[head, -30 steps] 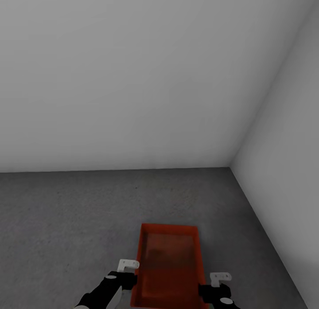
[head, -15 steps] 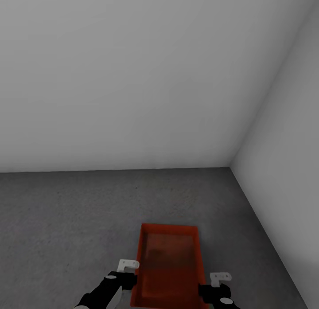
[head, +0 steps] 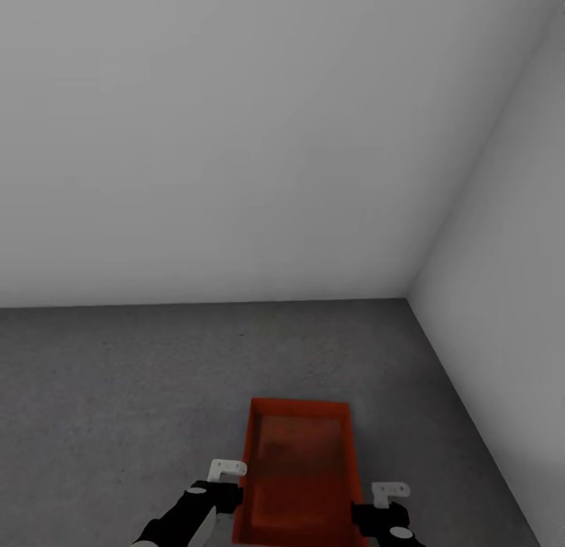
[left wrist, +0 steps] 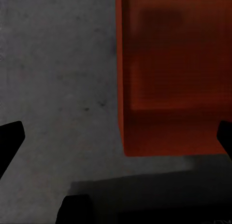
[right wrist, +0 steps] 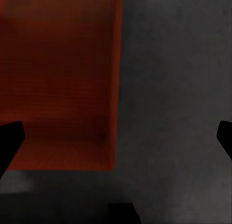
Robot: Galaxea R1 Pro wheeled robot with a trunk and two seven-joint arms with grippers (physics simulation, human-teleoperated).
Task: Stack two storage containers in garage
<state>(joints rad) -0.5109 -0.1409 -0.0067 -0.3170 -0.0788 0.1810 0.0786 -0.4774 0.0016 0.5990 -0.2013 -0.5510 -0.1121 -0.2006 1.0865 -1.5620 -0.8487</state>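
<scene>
Our left gripper [left wrist: 116, 134] and right gripper [right wrist: 116, 137] both hang with fingers spread wide, flanking the orange-red shallow rectangular bin [head: 300, 472]. It sits on the dark grey mottled concrete floor [head: 118, 382], near the plain white wall corner [head: 408, 292].

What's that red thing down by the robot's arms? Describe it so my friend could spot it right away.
Find the corner where the two white walls meet the dark grey floor. On that floor, near the corner, lies the storage container: a shallow, lidless rectangular bin between the left gripper and right gripper. Its orange-red colour stands out from the grey and white around it.
</scene>
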